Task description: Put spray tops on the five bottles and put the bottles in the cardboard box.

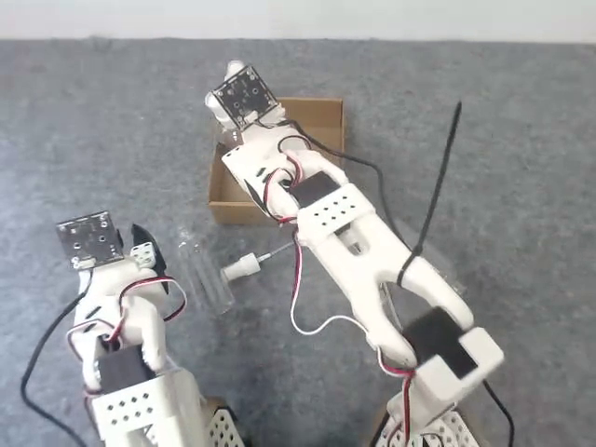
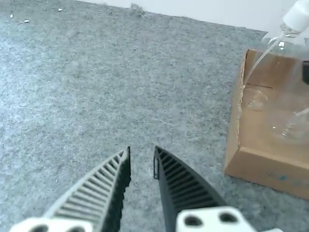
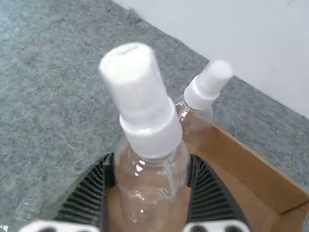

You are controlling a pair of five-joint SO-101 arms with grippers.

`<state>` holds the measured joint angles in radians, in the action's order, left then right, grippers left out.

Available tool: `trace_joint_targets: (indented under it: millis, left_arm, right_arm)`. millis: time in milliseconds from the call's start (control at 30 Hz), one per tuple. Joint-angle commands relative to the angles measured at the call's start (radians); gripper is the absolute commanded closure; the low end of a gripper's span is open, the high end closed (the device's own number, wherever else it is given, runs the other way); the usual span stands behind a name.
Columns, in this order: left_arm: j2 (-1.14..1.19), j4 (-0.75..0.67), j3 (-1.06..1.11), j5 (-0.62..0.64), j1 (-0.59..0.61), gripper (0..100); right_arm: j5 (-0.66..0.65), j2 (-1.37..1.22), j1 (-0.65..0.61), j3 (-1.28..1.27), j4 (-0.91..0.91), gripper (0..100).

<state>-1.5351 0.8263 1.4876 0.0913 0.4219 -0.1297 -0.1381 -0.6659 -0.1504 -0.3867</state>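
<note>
My right gripper [image 3: 152, 191] is shut on an upright clear bottle [image 3: 149, 174] with a white spray top [image 3: 140, 96], held over the left side of the cardboard box [image 3: 241, 159]. A second topped bottle [image 3: 207, 84] stands in the box behind it. In the high view the right arm [image 1: 326, 209] stretches over the box [image 1: 321, 116]. A clear bottle without a top [image 1: 207, 275] lies on the carpet, and a loose spray top [image 1: 242, 266] lies beside it. My left gripper [image 2: 142, 153] hovers over bare carpet, open by a narrow gap and holding nothing.
Grey carpet covers the table. The left arm [image 1: 121, 317] sits at the near left, close to the lying bottle. A black cable [image 1: 438, 186] runs along the right arm. The box [image 2: 270, 145] lies to one side of the left gripper.
</note>
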Motion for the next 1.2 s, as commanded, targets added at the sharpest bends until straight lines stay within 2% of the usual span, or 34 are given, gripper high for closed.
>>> trace_joint_targets:
  millis: [0,400,500,1000,1167]
  left_arm:
    - [-0.018,-0.031,-0.008,0.003,0.006,92]
    - [-0.018,-0.031,-0.008,0.003,0.006,92]
    - [-0.018,-0.031,-0.008,0.003,0.006,92]
    - [-0.018,-0.031,-0.005,0.003,0.005,92]
    - [-0.018,-0.031,-0.005,0.003,0.005,92]
  right_arm:
    - [0.011,-0.039,0.016,0.075,0.105,98.8]
    - [0.043,-0.214,0.015,0.08,0.321,99.1]
    - [0.083,-0.236,0.015,0.081,0.34,99.1]
    - [0.086,-0.266,0.019,0.081,0.383,98.8]
    - [0.086,-0.321,0.019,0.081,0.464,98.8]
